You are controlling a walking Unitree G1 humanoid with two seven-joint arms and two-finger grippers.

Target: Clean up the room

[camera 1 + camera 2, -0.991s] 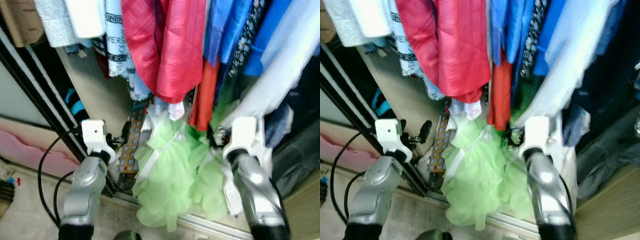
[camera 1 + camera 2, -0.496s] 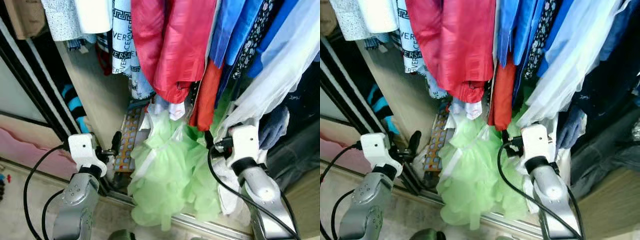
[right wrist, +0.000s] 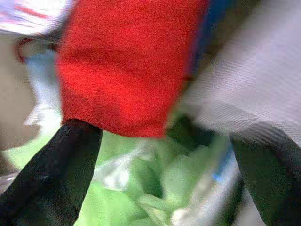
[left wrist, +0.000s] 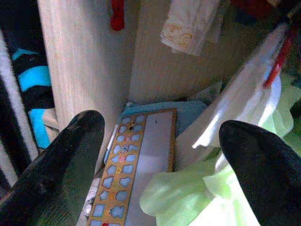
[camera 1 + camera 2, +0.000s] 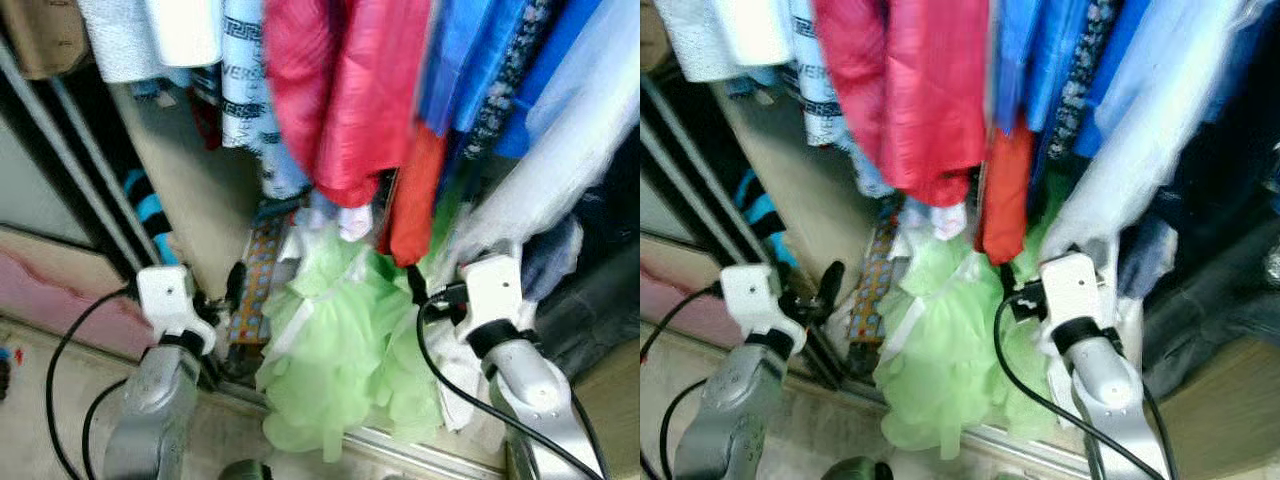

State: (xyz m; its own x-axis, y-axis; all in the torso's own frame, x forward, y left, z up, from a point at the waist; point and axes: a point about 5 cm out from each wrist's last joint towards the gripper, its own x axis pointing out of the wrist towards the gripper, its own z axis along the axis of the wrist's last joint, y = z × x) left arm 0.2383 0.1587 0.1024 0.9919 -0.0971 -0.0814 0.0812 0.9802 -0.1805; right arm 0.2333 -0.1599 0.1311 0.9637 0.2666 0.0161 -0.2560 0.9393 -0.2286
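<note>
A pale green frilly garment lies heaped on the wardrobe floor under hanging clothes. My right gripper is at its upper right edge, below an orange-red cloth. It is open, and the right wrist view has green fabric beyond its fingers with the orange-red cloth's lower end between them. My left gripper is open at the heap's left. It points at a flat orange puzzle board leaning by the wooden wardrobe side panel, without touching it.
A red garment, blue clothes and a white sheer garment hang close above. The sliding door track runs along the wardrobe's front edge. Dark clothes crowd the right. A pink pattern is on the sliding door panel at left.
The camera has shifted and the picture is blurrier. Both arms reach less far toward the wardrobe than a second ago. Both grippers stay open beside the green garment.
</note>
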